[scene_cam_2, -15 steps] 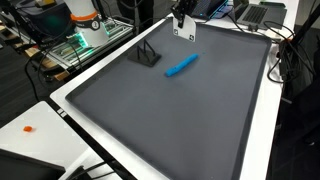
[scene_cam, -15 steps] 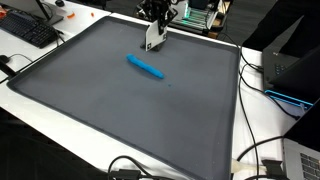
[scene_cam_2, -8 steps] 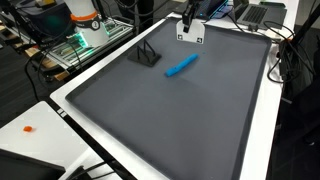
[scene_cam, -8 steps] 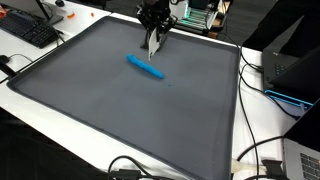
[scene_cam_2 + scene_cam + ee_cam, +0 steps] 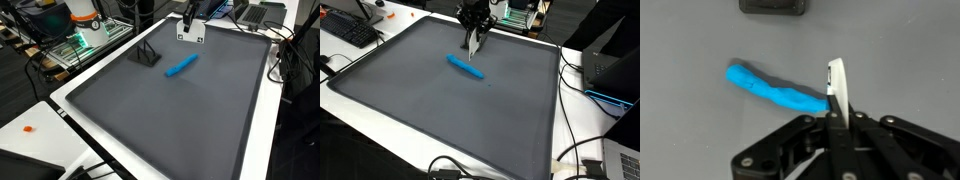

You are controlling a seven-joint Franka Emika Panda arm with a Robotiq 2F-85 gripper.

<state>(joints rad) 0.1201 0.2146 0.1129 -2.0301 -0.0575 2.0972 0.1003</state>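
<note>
My gripper [image 5: 474, 40] hangs over the far edge of a dark grey mat [image 5: 440, 110] and is shut on a thin white card [image 5: 473, 46], held upright. The card faces the camera in an exterior view [image 5: 191, 31] and shows edge-on in the wrist view [image 5: 836, 85]. A blue elongated object [image 5: 466, 67] lies flat on the mat just in front of the card, apart from it, and shows in both exterior views [image 5: 181, 66] and the wrist view [image 5: 775, 90]. The gripper [image 5: 832, 125] is above the blue object's end.
A small black stand [image 5: 148, 55] sits on the mat near the blue object, also at the top of the wrist view [image 5: 772, 6]. A keyboard [image 5: 350, 32], cables [image 5: 582, 150] and a black box [image 5: 615, 65] lie around the mat. A metal frame with a green light on it stands beside it.
From one second ago to half a second ago the gripper turned with the card, so the card went from face-on to edge-on in one exterior view. Nothing has moved since.
</note>
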